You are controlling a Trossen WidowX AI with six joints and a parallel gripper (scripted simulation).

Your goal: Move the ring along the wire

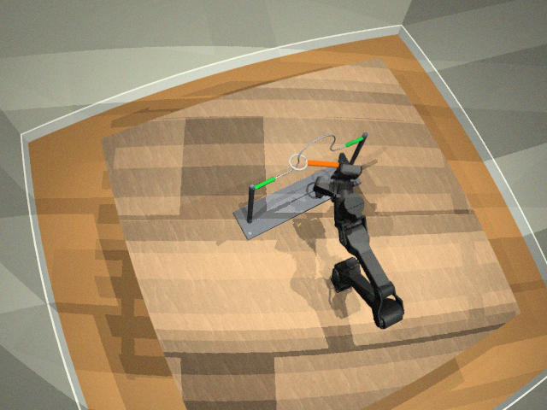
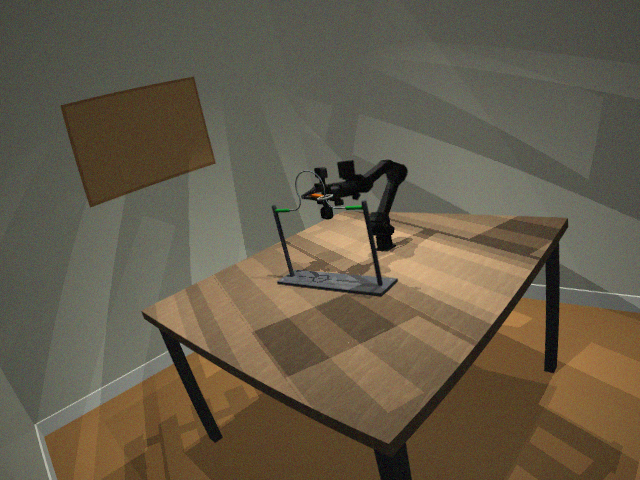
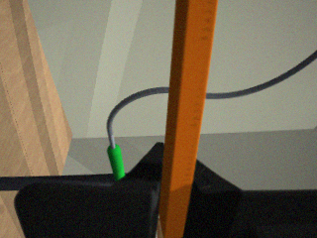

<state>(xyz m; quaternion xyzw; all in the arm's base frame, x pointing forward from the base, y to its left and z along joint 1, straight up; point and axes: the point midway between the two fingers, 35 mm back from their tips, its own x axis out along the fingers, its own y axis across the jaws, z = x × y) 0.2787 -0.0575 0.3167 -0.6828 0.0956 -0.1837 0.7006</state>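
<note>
My gripper [image 1: 341,164] [image 3: 165,149] is shut on the orange handle [image 1: 322,163] [image 2: 314,195] [image 3: 190,94]. The pale ring [image 1: 290,162] at the handle's other end appears around the thin grey wire [image 1: 321,137] [image 2: 295,187] [image 3: 243,92], between the wire's arch and the straight stretch to the left post in the top view. Whether ring and wire touch, I cannot tell. One green part [image 1: 265,183] [image 2: 354,207] is by that post [image 1: 250,205] [image 2: 372,242]. The other green part [image 1: 355,142] [image 2: 282,210] is by the other post [image 1: 358,150] [image 2: 282,240]. The ring is out of the wrist view.
The grey base plate [image 1: 261,220] [image 2: 356,286] carries both posts on the wooden table [image 1: 198,273] [image 2: 413,341]. In the top view the gripper is close to the right post. The arm reaches over the plate's right part.
</note>
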